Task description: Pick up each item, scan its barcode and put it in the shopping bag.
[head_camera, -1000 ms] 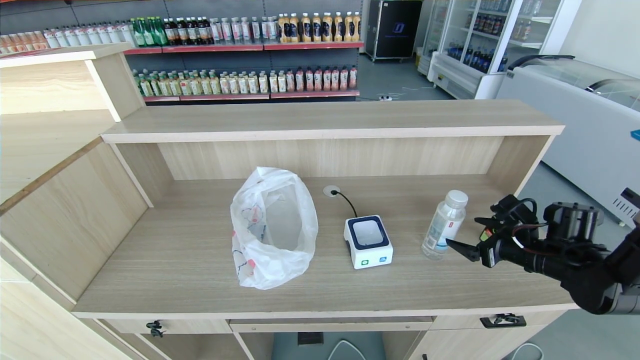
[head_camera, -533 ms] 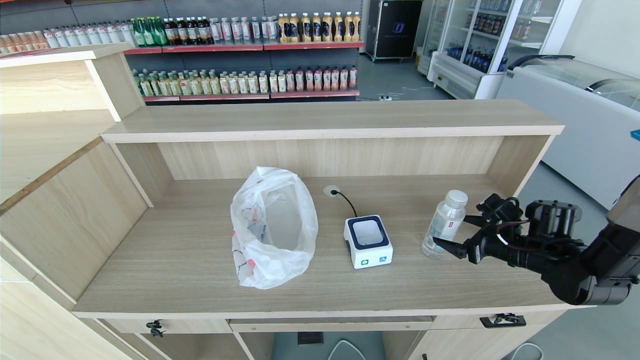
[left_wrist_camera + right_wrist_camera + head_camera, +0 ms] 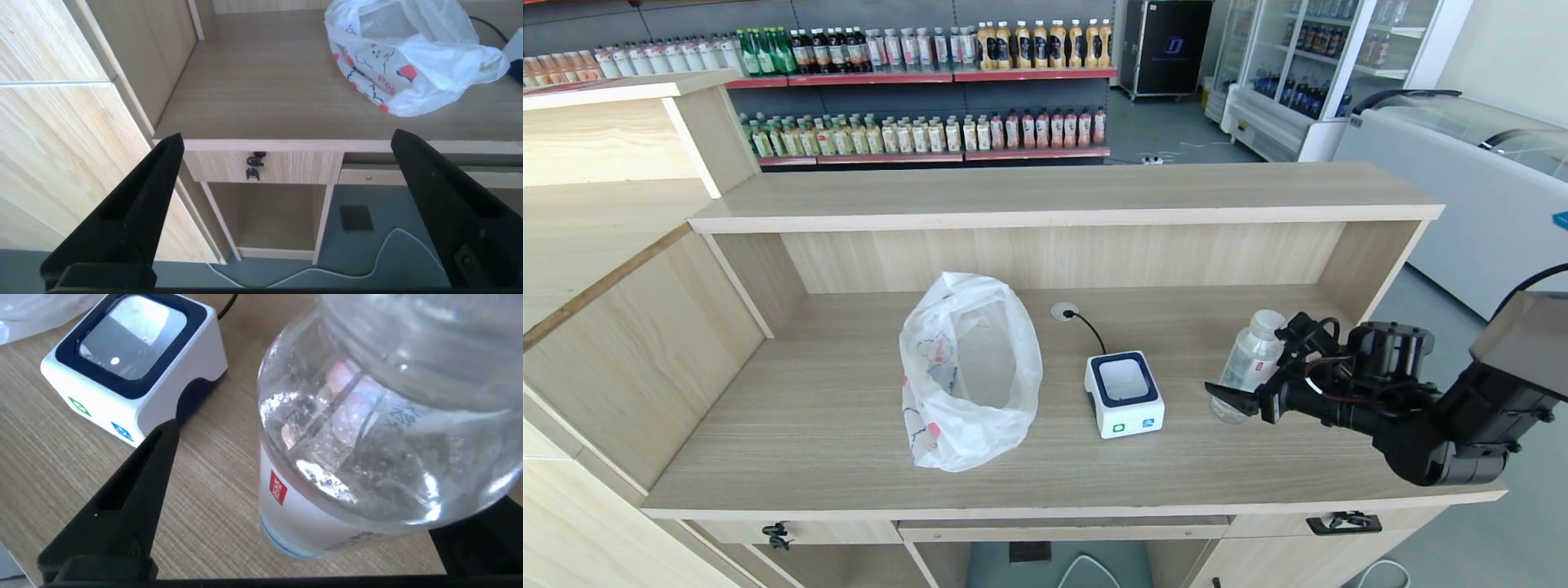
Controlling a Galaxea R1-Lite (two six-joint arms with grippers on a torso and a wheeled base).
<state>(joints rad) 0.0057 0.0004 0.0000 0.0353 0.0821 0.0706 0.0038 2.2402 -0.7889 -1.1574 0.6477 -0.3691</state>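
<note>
A clear water bottle [image 3: 1248, 365] with a white cap and red-and-white label stands upright on the right of the wooden counter [image 3: 849, 457]. My right gripper [image 3: 1255, 365] is open, its two fingers on either side of the bottle's body and not closed on it. In the right wrist view the bottle [image 3: 368, 449] sits between the dark fingers [image 3: 122, 514]. A white scanner [image 3: 1123, 394] with a dark glass top sits mid-counter, and a white shopping bag [image 3: 968, 371] stands open to its left. My left gripper [image 3: 286, 212] hangs open in front of the counter's left front edge.
A black cable [image 3: 1088, 328] runs from the scanner to a hole in the counter. A raised wooden back wall [image 3: 1062, 253] and side walls enclose the counter. A drawer handle [image 3: 255, 161] shows under the counter's front edge. Shelves of bottles stand far behind.
My right arm has moved left toward the bottle; its open fingers, earlier just right of the bottle, now straddle it. The bottle, scanner and bag have not moved.
</note>
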